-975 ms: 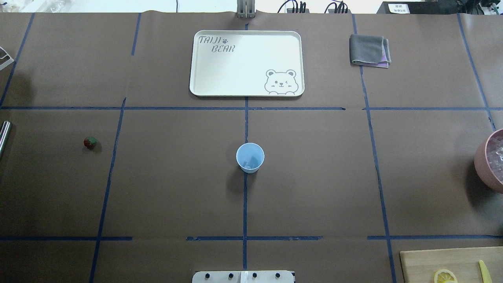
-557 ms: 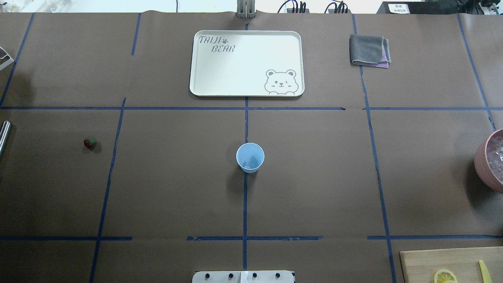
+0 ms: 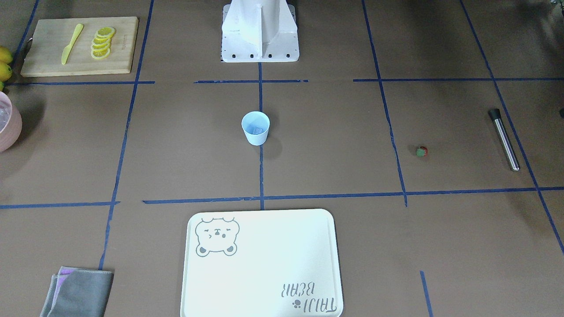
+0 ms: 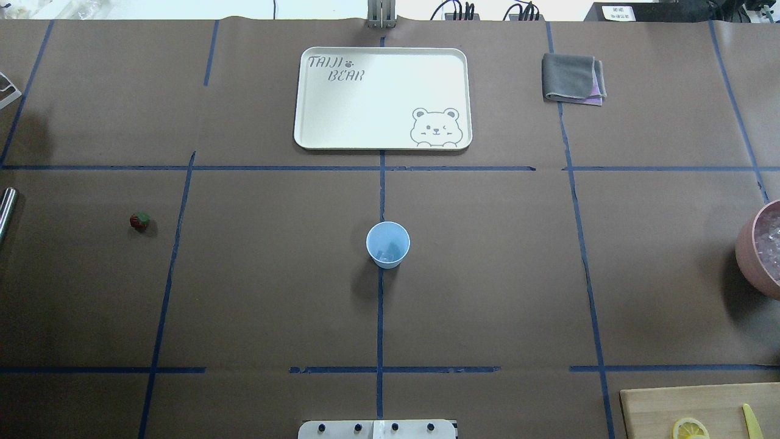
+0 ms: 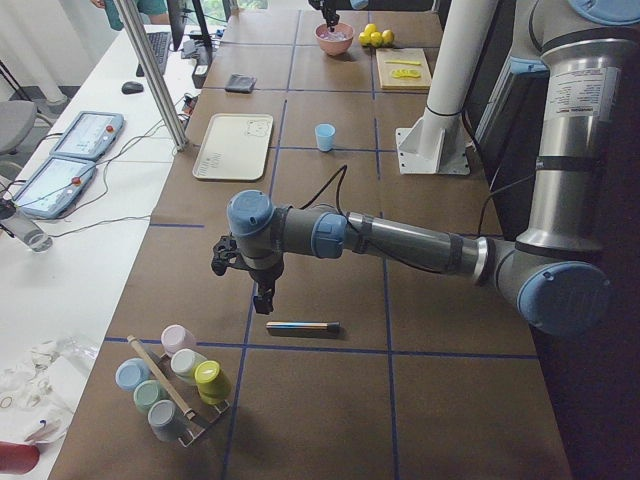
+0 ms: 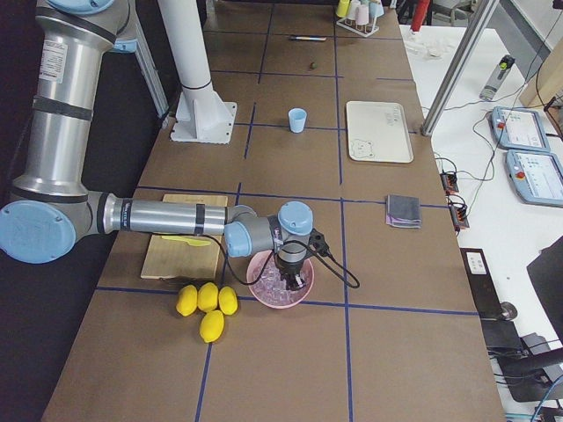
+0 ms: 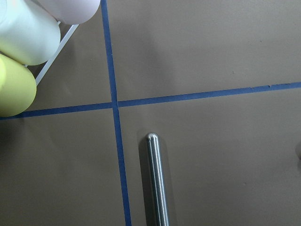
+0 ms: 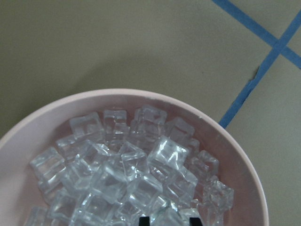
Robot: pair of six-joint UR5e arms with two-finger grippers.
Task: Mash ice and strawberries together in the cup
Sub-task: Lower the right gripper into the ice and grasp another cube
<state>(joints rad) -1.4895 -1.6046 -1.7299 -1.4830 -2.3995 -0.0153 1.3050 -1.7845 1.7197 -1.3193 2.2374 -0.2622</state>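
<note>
The pale blue cup (image 4: 387, 244) (image 3: 255, 127) stands upright at the table's middle with a little ice (image 4: 385, 250) in its bottom. The strawberry (image 4: 139, 221) (image 3: 421, 152) lies alone on the robot's left side. My right gripper (image 8: 170, 220) is down in the pink bowl (image 8: 235, 155) (image 6: 280, 283) of ice (image 8: 136, 169). Its black fingertips (image 8: 144, 220) stand a cube's width apart with a cube between them. My left gripper (image 5: 262, 295) hangs over the steel muddler (image 5: 303, 326) (image 7: 157, 183). I cannot tell whether it is open or shut.
A cream bear tray (image 4: 382, 97) and a folded grey cloth (image 4: 573, 78) lie at the far side. A cutting board (image 3: 79, 45) holds lemon slices and a yellow knife. Whole lemons (image 6: 205, 303) sit beside the bowl. A rack of pastel cups (image 5: 175, 385) stands near the muddler.
</note>
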